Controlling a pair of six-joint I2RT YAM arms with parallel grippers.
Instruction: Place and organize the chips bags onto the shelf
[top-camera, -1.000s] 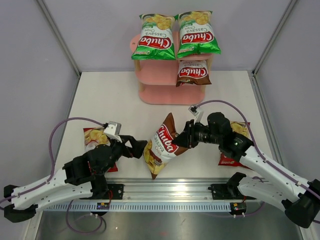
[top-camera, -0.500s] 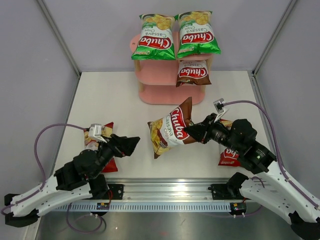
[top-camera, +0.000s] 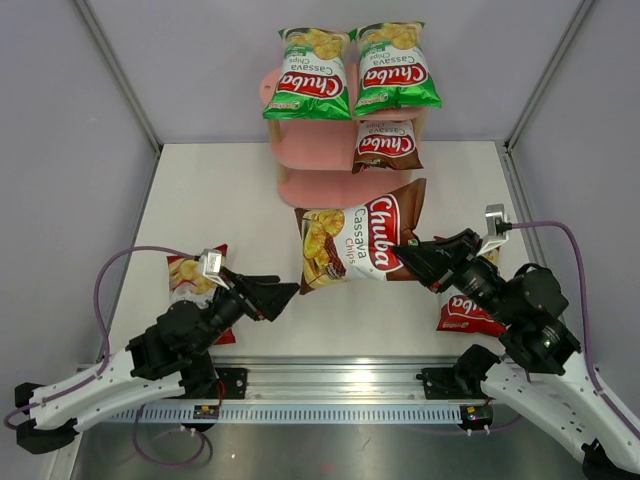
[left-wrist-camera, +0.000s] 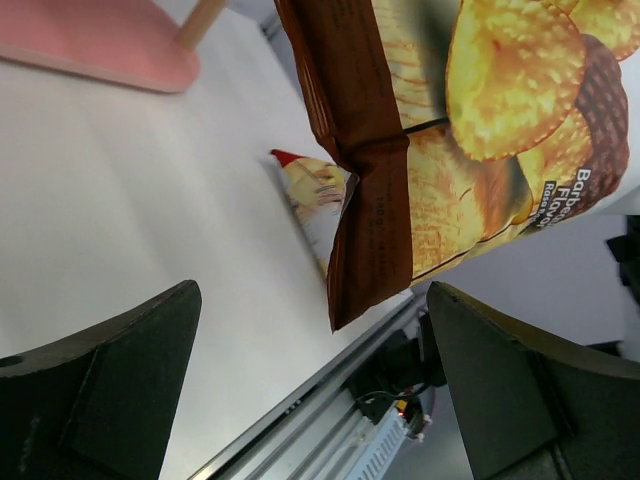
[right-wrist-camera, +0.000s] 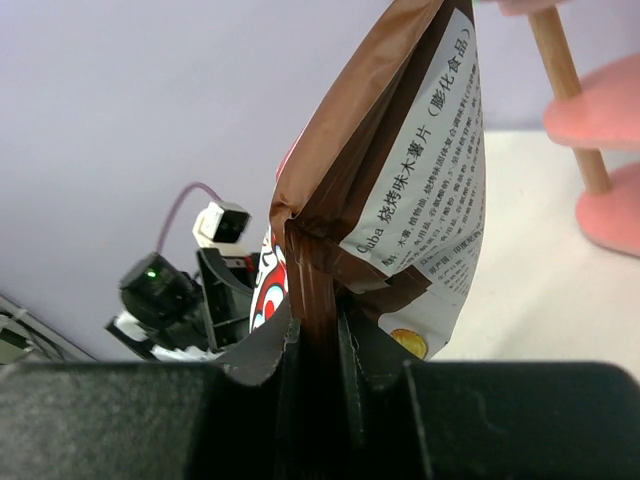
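Brown chips bag (top-camera: 360, 240), pinched at its edge by the right gripper (top-camera: 405, 255), hangs before the shelf (top-camera: 320, 188); left gripper (top-camera: 285, 295) gapes empty.

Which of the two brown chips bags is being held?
The front brown bag, pinched by the right fingers; the other brown bag sits on the shelf.

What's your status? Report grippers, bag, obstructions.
Right gripper shut on brown bag by its end seam, off the table before the shelf. Left gripper open, empty. Middle tier's left half free beside second brown bag.
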